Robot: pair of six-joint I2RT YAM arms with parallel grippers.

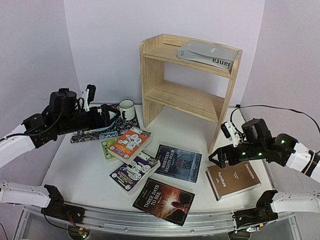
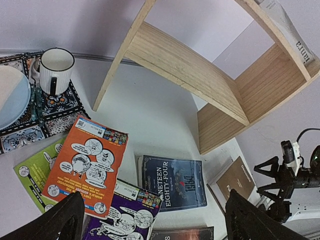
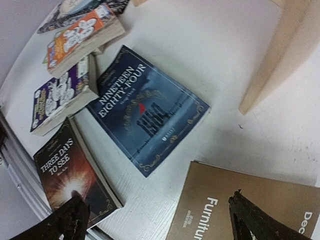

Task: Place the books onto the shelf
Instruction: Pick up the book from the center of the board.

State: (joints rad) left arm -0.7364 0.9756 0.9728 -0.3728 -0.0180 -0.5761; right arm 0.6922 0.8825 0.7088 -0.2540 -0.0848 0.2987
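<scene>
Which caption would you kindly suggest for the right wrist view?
Open right gripper poised over a corner of the brown book, dark blue book lying flat nearby.

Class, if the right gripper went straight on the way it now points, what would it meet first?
The right gripper would probably meet bare table between the blue book and the brown book; depth is unclear.

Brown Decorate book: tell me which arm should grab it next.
Right. The right pincer, open, hovers at the edge of the brown book, which shows in its wrist view. The left pincer, also open, hangs across the table above the placemat.
</scene>
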